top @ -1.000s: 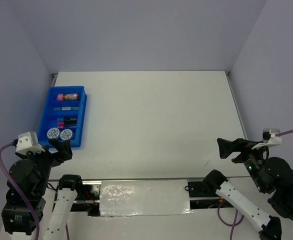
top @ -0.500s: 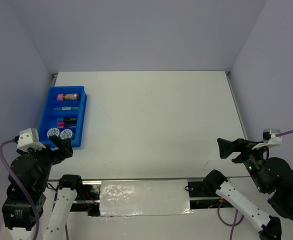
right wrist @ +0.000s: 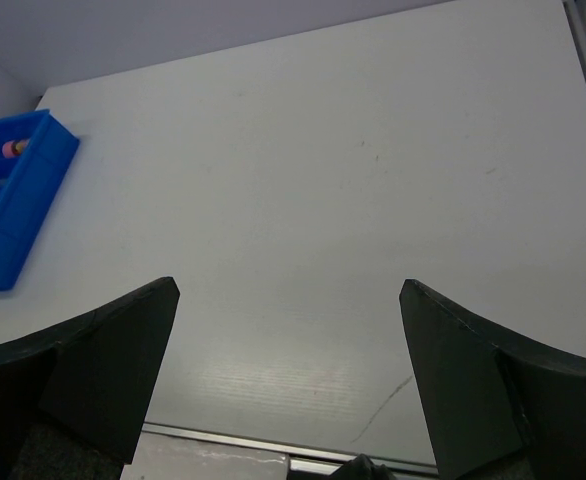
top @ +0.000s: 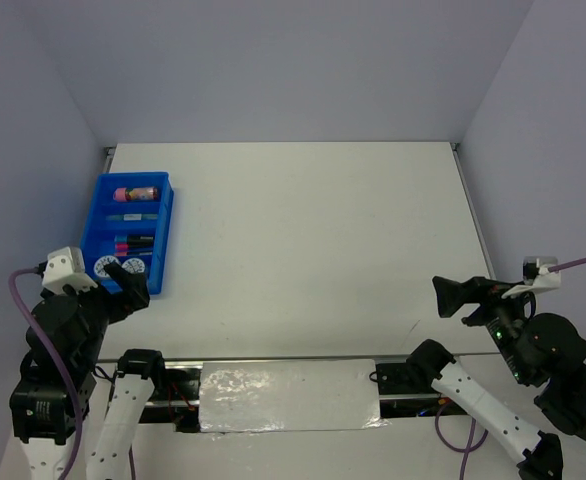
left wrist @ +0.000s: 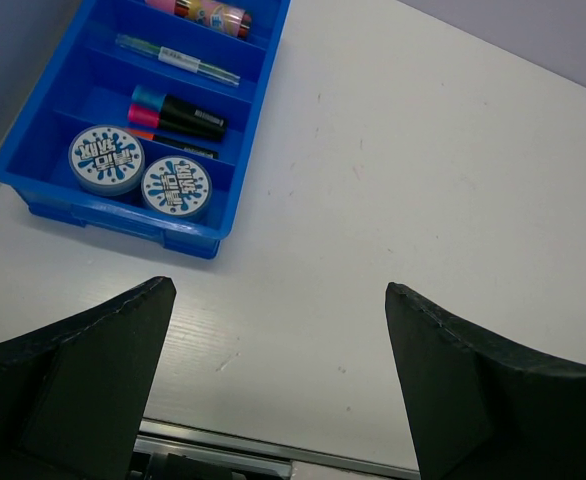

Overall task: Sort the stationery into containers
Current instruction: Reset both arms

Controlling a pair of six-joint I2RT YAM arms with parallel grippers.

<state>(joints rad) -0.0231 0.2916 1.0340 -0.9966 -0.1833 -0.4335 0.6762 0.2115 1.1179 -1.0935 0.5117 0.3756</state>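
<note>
Left wrist shows two tape rolls [left wrist: 106, 158] side by side in the nearest compartment of the tray [left wrist: 103, 215]; left gripper [left wrist: 278, 290] and right gripper [right wrist: 289, 287] both spread wide, empty

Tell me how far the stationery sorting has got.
Done: the bright blue compartmented plastic tray holds a pink tube, thin pens, black highlighters and two round blue-white tape rolls. In hand: nothing; left gripper and right gripper are open, empty. Left: no loose stationery visible.
</note>
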